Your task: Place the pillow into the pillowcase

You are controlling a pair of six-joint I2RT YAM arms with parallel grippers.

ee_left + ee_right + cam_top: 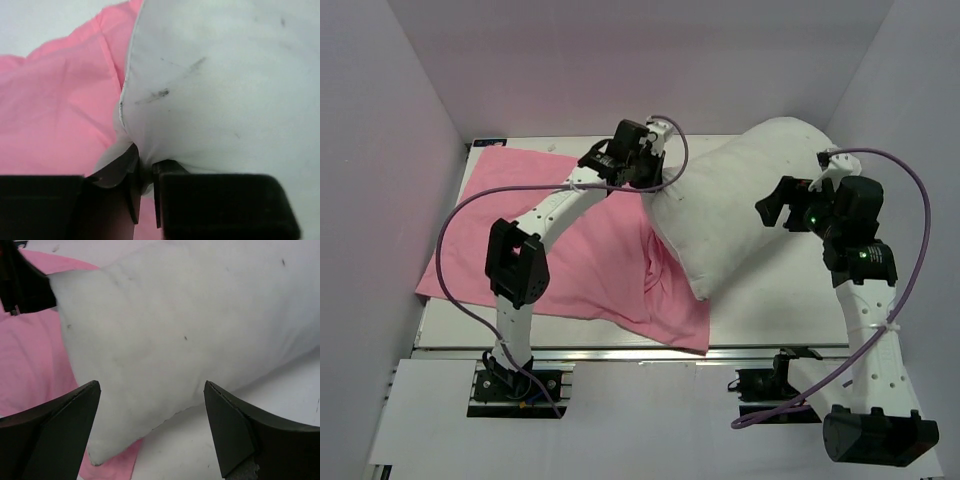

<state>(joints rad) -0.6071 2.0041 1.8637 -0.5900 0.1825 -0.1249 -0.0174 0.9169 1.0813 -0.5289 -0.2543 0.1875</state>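
Right gripper (151, 386) hangs over the pillow (740, 200) with its two dark fingers spread wide and nothing between them. In the top view it sits at about 3 o'clock from the middle of the table (790, 305).

Nearest the arm bases, the pillowcase (550, 250) lies on the table with a matte pink face up. One corner reaches toward 6 o'clock and the rest spreads out toward 9 and 10 o'clock, with a few creases near the middle. The pillow's near corner rests on top of that pink cloth around the table's centre. From there the plump white body runs away toward 1 o'clock, lightly smudged with grey marks, and nearly all of it lies outside the pillowcase.

Farther back, the left gripper (146, 172) is at the pillow's 9 o'clock corner. Its fingers (172, 175) are pressed almost together, pinching a fold of the white fabric. Pink cloth shows just beside and beneath the pinch.

A purple cable (450, 230) loops off the left arm toward 8 o'clock.
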